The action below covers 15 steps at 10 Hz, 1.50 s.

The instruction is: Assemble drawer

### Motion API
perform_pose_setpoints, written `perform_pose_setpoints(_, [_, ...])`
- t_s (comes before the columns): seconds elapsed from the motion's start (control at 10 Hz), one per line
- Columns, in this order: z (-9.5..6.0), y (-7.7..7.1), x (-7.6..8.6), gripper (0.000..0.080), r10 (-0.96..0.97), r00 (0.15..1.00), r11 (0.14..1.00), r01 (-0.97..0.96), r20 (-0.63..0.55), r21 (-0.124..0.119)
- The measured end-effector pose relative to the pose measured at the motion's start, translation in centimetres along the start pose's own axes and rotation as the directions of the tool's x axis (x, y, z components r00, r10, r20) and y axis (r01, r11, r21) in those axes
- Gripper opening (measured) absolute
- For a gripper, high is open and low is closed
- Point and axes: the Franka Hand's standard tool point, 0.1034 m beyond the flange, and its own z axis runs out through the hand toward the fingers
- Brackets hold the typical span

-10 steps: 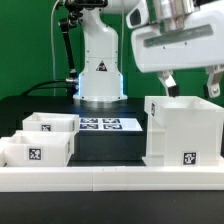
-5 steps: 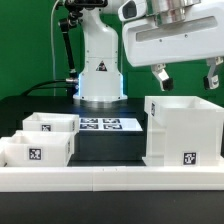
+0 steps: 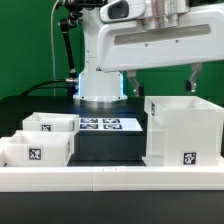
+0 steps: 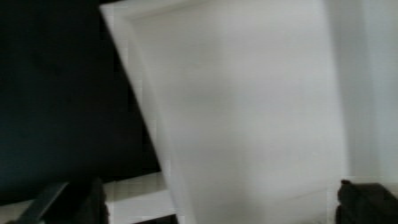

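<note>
The white drawer casing [image 3: 183, 130] stands upright at the exterior view's right, with a tag low on its front. Two small shallow trays [image 3: 47, 125] [image 3: 35, 150] sit one behind the other at the exterior view's left, each tagged. My gripper [image 3: 166, 82] hangs open and empty just above the casing's open top, with one fingertip [image 3: 135, 82] off to the casing's side and the other over its far edge. In the wrist view the casing [image 4: 231, 100] fills most of the picture, and the gripper [image 4: 217, 205] has its dark fingertips [image 4: 80, 200] wide apart on either side of it.
The marker board [image 3: 110, 125] lies flat between the trays and the casing. A long low white rail [image 3: 110, 178] runs along the front. The arm's white base [image 3: 100, 70] stands behind the board. The table is black.
My gripper has shifted toward the exterior view's left and turned, so its two fingers now show spread wide over the casing. The casing and trays have not moved.
</note>
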Motion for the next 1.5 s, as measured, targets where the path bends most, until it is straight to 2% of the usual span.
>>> perform_pose_setpoints(0.3, [0.1, 0.1, 0.0, 0.0649, -0.021, 1.000, 1.000, 0.021, 0.003, 0.000])
perform_pose_setpoints(0.4, [-0.1, 1.3, 0.1, 0.0649, -0.043, 0.999, 0.999, 0.043, 0.002, -0.006])
perform_pose_setpoints(0.5, [-0.2, 3.1, 0.0, 0.0649, -0.075, 0.997, 0.997, 0.075, -0.004, -0.016])
perform_pose_setpoints(0.8, [0.5, 8.7, -0.8, 0.0649, -0.125, 0.992, 0.992, 0.124, -0.002, -0.037])
perform_pose_setpoints(0.9, [0.9, 10.0, -0.6, 0.0649, -0.112, 0.994, 0.993, 0.112, -0.004, -0.043])
perform_pose_setpoints(1.3, [1.3, 10.0, -0.7, 0.0649, -0.112, 0.994, 0.993, 0.112, 0.002, -0.043])
perform_pose_setpoints(1.4, [1.4, 10.5, -0.8, 0.0649, -0.144, 0.990, 0.989, 0.144, 0.002, -0.042])
perform_pose_setpoints(1.5, [2.1, 12.3, -1.0, 0.0649, -0.163, 0.987, 0.986, 0.163, -0.004, -0.043])
